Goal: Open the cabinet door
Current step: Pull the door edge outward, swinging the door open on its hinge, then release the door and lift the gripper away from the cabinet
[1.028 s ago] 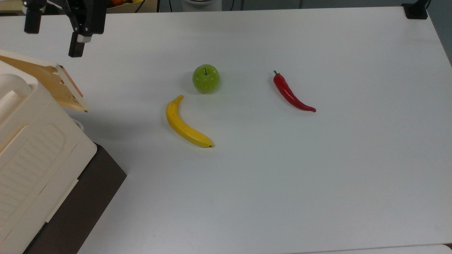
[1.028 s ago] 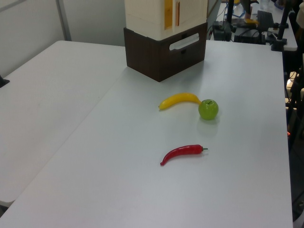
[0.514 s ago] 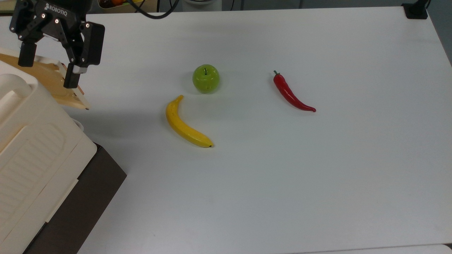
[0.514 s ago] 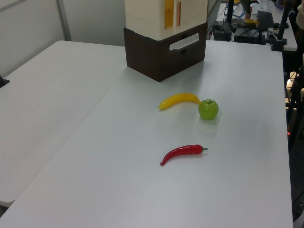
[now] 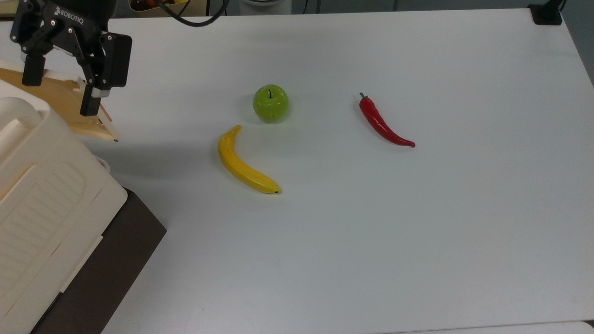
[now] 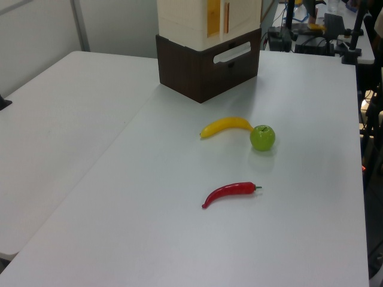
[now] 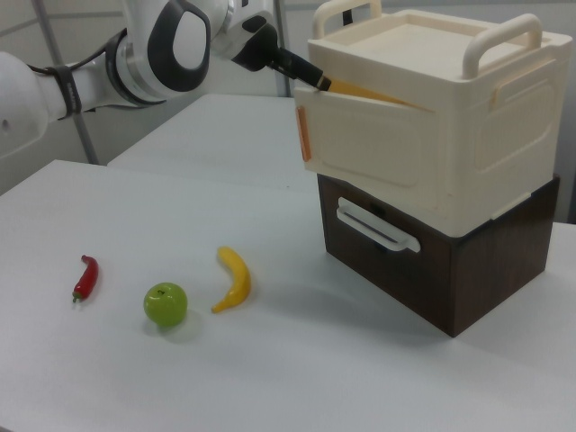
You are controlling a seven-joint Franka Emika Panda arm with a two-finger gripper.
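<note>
The cabinet (image 5: 46, 199) is a large cream box on a dark brown base, at the top view's left edge. Its door (image 5: 55, 99) is swung partly open sideways and shows a tan inner face. My gripper (image 5: 60, 88) is open and has its fingertips in the gap behind the door. In the right view the gripper (image 7: 310, 79) reaches the top edge of the partly open door (image 7: 360, 144) on the cabinet (image 7: 450, 108). In the left view the cabinet (image 6: 185, 18) stands at the far end, with an orange gap in its front.
On the white table (image 5: 371, 232) lie a yellow banana (image 5: 243, 162), a green apple (image 5: 270, 103) and a red chilli pepper (image 5: 383, 124), all to the top view's right of the cabinet. A drawer handle (image 7: 378, 225) sticks out of the brown base.
The gripper came down from the top view's upper edge into the gap behind the door, then shifted slightly to the top view's left. The fruit has not moved.
</note>
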